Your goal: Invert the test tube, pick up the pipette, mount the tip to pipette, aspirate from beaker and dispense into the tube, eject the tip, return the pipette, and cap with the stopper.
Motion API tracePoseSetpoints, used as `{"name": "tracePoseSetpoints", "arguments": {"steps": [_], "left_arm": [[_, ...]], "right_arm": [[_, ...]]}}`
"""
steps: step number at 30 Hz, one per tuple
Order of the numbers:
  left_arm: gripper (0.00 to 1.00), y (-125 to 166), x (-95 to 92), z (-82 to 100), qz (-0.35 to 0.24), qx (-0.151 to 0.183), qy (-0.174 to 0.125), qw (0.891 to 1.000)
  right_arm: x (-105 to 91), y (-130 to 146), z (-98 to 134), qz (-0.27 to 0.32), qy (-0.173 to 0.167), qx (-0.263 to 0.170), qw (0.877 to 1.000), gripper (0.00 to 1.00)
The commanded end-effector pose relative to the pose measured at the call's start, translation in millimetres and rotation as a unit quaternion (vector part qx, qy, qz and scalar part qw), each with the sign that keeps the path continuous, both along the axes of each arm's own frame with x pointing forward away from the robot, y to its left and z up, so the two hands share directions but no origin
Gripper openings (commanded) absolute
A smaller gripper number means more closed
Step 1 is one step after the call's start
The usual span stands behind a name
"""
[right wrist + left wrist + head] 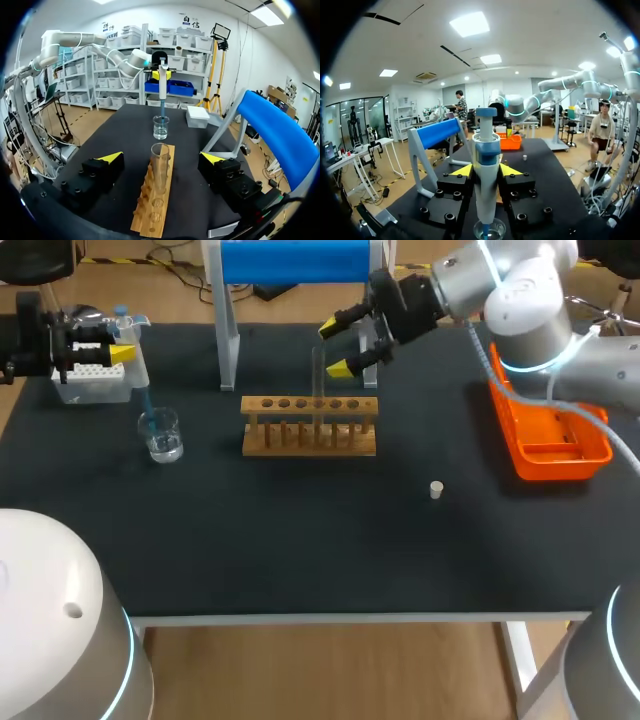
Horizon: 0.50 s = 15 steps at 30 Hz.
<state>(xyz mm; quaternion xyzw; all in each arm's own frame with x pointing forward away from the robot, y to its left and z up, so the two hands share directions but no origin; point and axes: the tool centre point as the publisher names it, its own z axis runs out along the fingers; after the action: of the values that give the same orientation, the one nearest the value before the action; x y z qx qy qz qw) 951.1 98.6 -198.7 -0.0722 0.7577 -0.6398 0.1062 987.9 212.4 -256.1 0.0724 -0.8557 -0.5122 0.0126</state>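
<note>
My left gripper [108,348] is shut on the pipette [486,160], holding it upright at the table's far left. The pipette's blue tip [147,400] reaches down into the glass beaker [161,435], which holds clear liquid. A clear test tube [319,380] stands upright in the wooden rack [310,426]. My right gripper [343,346] is open, its yellow fingertips on either side of the tube's upper part without touching it; the right wrist view shows the tube [160,167] centred between the fingers [111,158]. A small white stopper [436,489] lies on the black mat, right of the rack.
A white tip box [95,382] sits behind the beaker under my left gripper. A blue-topped white stand [295,262] rises behind the rack. An orange tray [552,438] lies at the right edge, below my right arm.
</note>
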Motion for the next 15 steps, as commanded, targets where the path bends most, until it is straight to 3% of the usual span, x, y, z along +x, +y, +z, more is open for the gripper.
{"name": "tracePoseSetpoints", "arguments": {"steps": [1, 15], "left_arm": [[0.0, 0, -0.1, 0.7, -0.001, 0.001, 0.0, 1.0], [0.0, 0, -0.1, 0.7, -0.001, 0.001, 0.0, 1.0]], "right_arm": [[-2.8, 3, -5, -0.001, 0.0, -0.002, 1.0, 1.0], [-7.7, 14, -25, 0.013, -0.02, -0.034, 0.999, 1.0]]}}
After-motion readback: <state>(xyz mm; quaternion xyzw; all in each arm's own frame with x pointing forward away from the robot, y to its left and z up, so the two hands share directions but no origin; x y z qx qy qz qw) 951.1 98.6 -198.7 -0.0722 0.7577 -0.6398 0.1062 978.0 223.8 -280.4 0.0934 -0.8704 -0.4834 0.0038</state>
